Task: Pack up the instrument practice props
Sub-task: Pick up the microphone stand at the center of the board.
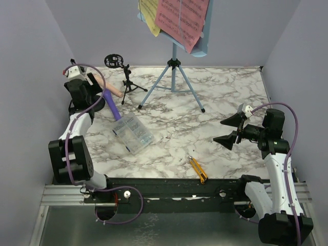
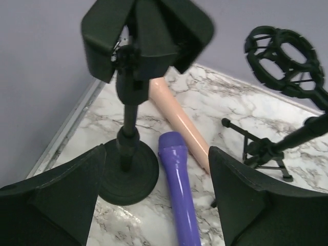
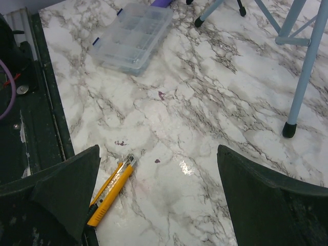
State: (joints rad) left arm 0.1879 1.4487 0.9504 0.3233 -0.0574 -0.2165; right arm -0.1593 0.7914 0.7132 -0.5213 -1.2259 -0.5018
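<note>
Left gripper (image 2: 156, 154) hangs at the far-left corner with its fingers spread wide; the purple microphone (image 2: 177, 189) lies flat on the marble between them, long axis running away from the wrist and so across the closing line. The beige microphone (image 2: 177, 120) lies just beside it, angled off, and a black round-base mount (image 2: 128, 174) stands just to the left. Right gripper (image 1: 220, 130), also spread and holding nothing, sits well apart near the right edge, so the left arm is plainly nearer; no brand or label is legible, and the pink page (image 1: 182, 18) on the music rack (image 1: 205, 48) shows only staves, too small to read.
</note>
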